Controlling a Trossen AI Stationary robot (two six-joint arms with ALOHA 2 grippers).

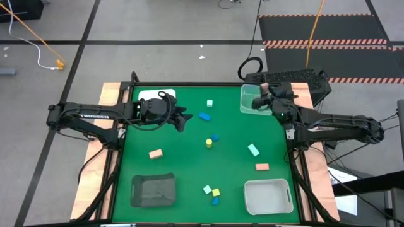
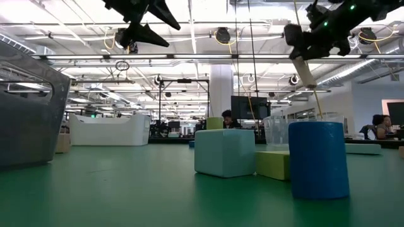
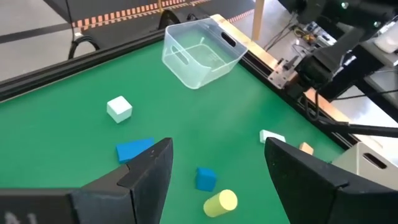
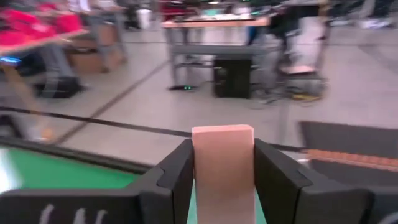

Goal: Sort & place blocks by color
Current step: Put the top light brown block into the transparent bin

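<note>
In the low view much of the table is hidden behind a blue cylinder (image 2: 319, 159), a mint cube (image 2: 225, 152) and a lime block (image 2: 273, 164) close to the camera, and only the undersides of the two arms are seen at the top edge. In the right wrist view the lower end of the held block is cut off by the frame, and the room beyond is blurred. White lettering is seen on the left arm (image 1: 95, 116) in the high view, but it is too small to be read.

The right gripper (image 4: 222, 163) is closed on a salmon bar (image 4: 222, 168), which is pinched upright between the two fingers; in the high view this gripper is placed above the clear tray (image 1: 254, 101) at the far right of the green table (image 1: 183, 161). The left gripper (image 3: 217, 165) is spread wide and nothing is held in it; it is raised above the mat near the white tray (image 1: 154, 96), to the left of a blue block (image 3: 206, 178) and a yellow cylinder (image 3: 220, 203).

The remaining blocks are scattered over the mat: a blue bar (image 1: 204, 116), a mint cube (image 1: 209, 103), a mint bar (image 1: 253, 149), two salmon blocks (image 1: 155, 153) (image 1: 262, 166), and a small cluster (image 1: 213, 193) between the dark tray (image 1: 153, 190) and the white bin (image 1: 268, 197).
</note>
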